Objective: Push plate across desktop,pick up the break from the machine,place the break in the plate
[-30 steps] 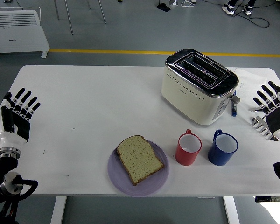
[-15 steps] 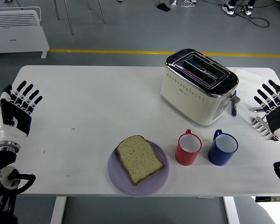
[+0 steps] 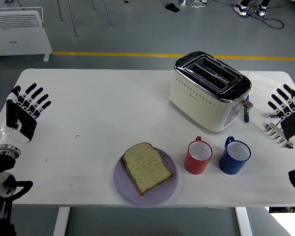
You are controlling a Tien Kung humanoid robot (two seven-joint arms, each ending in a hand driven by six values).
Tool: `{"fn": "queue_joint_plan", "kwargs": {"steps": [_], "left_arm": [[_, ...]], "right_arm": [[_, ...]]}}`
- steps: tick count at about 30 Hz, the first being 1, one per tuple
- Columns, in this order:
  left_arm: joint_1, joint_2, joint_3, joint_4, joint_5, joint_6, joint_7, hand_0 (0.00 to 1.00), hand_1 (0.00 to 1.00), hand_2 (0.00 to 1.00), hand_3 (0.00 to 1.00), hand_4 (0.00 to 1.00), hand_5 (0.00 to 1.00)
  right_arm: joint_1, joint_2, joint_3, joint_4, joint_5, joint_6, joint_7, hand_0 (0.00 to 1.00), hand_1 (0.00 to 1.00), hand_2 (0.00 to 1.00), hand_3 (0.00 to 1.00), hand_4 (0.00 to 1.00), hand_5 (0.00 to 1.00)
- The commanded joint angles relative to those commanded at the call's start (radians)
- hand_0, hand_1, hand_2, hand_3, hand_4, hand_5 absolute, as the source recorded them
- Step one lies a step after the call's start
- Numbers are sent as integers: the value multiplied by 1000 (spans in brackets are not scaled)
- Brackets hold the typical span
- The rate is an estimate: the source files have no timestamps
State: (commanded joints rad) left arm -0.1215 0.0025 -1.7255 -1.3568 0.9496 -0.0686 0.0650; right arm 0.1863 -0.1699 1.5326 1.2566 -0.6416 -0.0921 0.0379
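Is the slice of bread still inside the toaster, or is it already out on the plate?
Out. The bread lies flat on the purple plate, and the toaster slots show no bread.

The left hand (image 3: 23,112) has five black fingers, each built of short segments with pale joints showing between them. Its palm is black and meets a white cuff at the wrist. Below the cuff sits a silver ring, then a black forearm with a rounded joint housing carrying a pale disc in its middle. The right hand (image 3: 286,115) matches it: black segmented fingers with light knuckle gaps and a white shell at the wrist. Under that, a black arm part curves like a bracket.
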Motion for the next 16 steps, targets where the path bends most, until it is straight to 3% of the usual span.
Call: {"fn": "queue_joint_plan", "kwargs": {"steps": [16], "left_arm": [[-4,14,-11,-21,141,-23,13,773,805,857,831,584,998]], "right_arm": [[-3,0,1,-4,4,-4,-3,819,781,782,770,491,541]]}}
